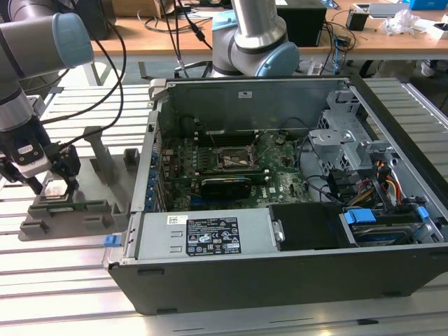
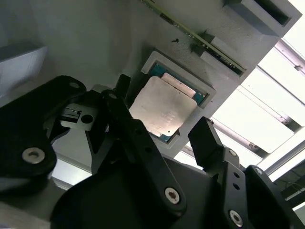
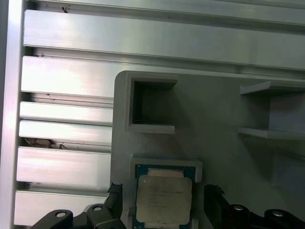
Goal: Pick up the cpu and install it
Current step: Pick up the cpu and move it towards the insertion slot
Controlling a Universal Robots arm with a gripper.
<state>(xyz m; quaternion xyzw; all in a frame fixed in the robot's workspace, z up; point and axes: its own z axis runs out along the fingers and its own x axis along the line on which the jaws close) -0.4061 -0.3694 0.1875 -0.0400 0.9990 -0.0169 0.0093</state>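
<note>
Gripper (image 2: 164,114) is hovering with fingers spread wide, straddling the cpu (image 2: 162,107) without touching it; the cpu is lying flat in the grey tray (image 2: 95,43).

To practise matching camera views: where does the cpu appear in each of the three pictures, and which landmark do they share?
Exterior view: the cpu lies on the grey tray at the exterior view's left, under the gripper.
Second wrist view: the cpu sits in the tray's square recess, between the open jaws.
First wrist view: the cpu sits in the same recess, a jaw on each side.
Shared landmark: the grey tray.
</note>
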